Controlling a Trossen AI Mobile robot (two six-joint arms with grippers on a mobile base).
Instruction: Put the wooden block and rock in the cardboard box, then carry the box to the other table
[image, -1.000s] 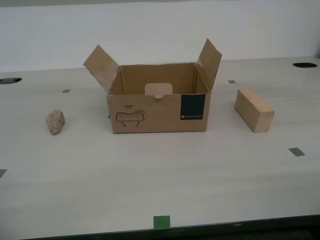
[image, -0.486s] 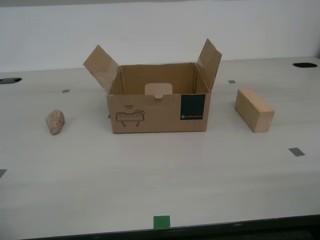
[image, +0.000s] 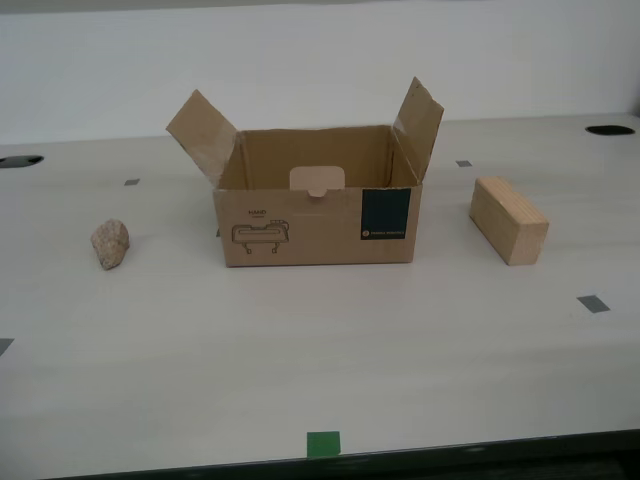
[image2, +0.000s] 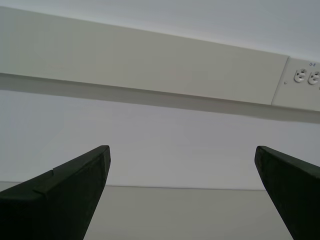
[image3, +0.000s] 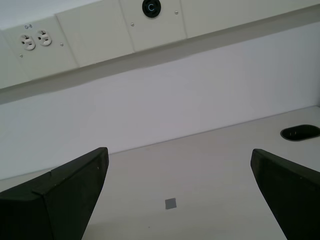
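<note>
The box (image: 318, 205) is flanked on the table (image: 330, 345) by rock (image: 110, 243) and block (image: 508, 220). The first tool (image3: 179, 192) and second tool (image2: 182, 187) are spread wide, nothing gripped.

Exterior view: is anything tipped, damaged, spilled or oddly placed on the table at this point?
Nothing stands out. The cardboard box sits upright with both side flaps raised and nothing visible inside. The rock lies apart toward the exterior view's left, the wooden block apart toward its right. No spill or damage shows.
</note>
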